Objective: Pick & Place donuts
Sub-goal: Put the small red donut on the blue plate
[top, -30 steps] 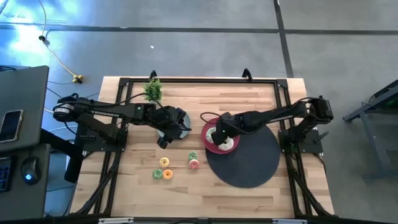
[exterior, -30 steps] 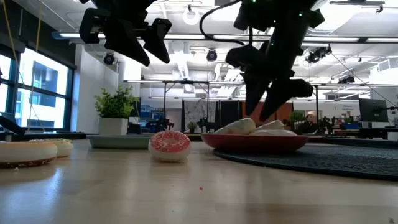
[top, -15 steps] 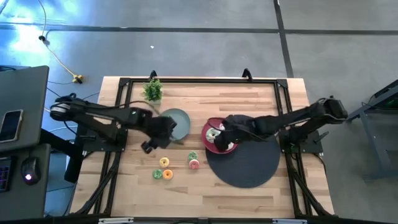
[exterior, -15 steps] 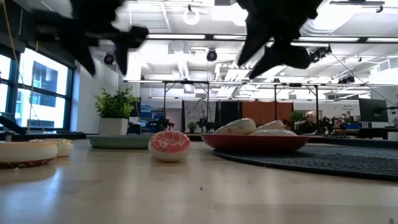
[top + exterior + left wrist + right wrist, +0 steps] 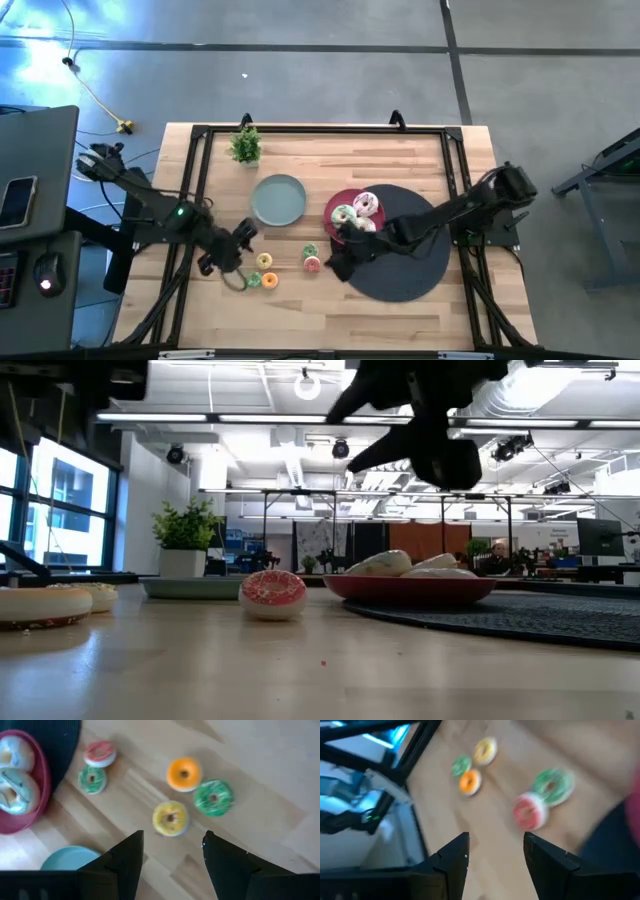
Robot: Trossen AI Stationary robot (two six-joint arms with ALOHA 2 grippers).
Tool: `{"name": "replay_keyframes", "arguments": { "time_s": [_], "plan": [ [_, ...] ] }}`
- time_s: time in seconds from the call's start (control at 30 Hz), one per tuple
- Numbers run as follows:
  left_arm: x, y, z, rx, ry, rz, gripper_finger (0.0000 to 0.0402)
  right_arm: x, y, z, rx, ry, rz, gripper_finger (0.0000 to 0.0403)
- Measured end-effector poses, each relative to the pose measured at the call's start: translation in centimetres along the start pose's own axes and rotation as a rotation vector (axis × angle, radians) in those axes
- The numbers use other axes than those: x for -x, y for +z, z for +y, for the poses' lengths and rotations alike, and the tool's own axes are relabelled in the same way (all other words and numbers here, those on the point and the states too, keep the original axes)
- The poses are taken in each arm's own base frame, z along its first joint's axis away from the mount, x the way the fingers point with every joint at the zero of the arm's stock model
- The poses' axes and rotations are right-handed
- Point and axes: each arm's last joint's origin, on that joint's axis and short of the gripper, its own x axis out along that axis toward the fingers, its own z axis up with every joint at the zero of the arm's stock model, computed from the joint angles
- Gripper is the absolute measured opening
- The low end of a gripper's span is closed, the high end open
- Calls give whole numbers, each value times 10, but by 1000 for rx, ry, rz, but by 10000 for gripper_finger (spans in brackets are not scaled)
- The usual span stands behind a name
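Five tiny donuts lie on the wood: yellow point(image 5: 263, 261), orange point(image 5: 270, 280), green point(image 5: 252, 281), another green point(image 5: 310, 250) and pink point(image 5: 312, 264). Three larger donuts point(image 5: 356, 213) sit in the red plate point(image 5: 331, 205). My left gripper point(image 5: 172, 850) hovers open just left of the yellow donut point(image 5: 170, 818), touching nothing. My right gripper point(image 5: 495, 852) hovers open over the mat's near-left rim, right of the pink donut point(image 5: 530, 811). In the low view the pink donut point(image 5: 273, 593) rests on the table, and both grippers are well above it.
A grey-green plate point(image 5: 278, 198) lies far-left of the red plate. A dark round mat point(image 5: 405, 260) lies under the red plate's right side. A small potted plant point(image 5: 246, 145) stands near the far edge. Bare wood stretches along the near edge.
My left gripper has swung from above the grey-green plate toward the near-left, ending beside the yellow donut. My right gripper has left the red plate and moved toward the near edge, close to the pink donut. The three larger donuts now show more fully on the red plate.
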Motion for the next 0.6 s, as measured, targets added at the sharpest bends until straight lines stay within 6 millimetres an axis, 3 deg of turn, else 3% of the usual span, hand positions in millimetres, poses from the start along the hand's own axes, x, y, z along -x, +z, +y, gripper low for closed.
{"name": "replay_keyframes", "arguments": {
  "time_s": [0.27,0.43,0.6],
  "plan": [
    [2,9,-17,0,154,-1,193,-36,-19,-15,-123,-31,23,177],
    [3,9,-19,44,129,-10,192,-35,-19,-5,-104,50,-18,177],
    [5,7,-24,69,107,9,192,-31,-26,14,-28,-4,27,174]
  ]
}}
